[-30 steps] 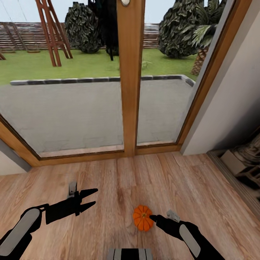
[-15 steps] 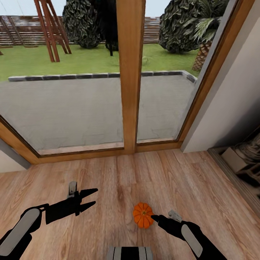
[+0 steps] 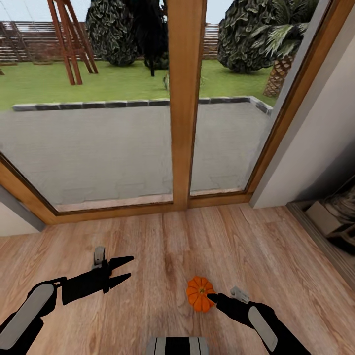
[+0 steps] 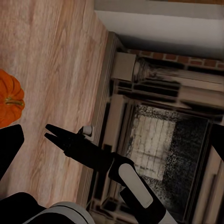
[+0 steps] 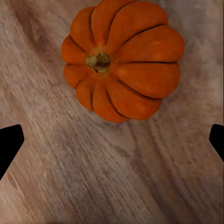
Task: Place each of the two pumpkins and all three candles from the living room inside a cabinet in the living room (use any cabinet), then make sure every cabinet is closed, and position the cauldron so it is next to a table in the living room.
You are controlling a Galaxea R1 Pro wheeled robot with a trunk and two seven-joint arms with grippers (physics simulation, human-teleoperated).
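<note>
While your right gripper [image 3: 213, 297] hangs spread beside it, the pumpkin [image 3: 200, 293] sits low and centre-right on the wooden floor [image 3: 148, 246], stem up, no long axis; your left gripper [image 3: 125, 268] is spread too.

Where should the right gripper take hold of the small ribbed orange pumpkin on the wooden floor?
Probably from above, across the round body of the small ribbed orange pumpkin. It sits upright, stem up, on the wooden floor, and the right gripper is open beside it.
</note>
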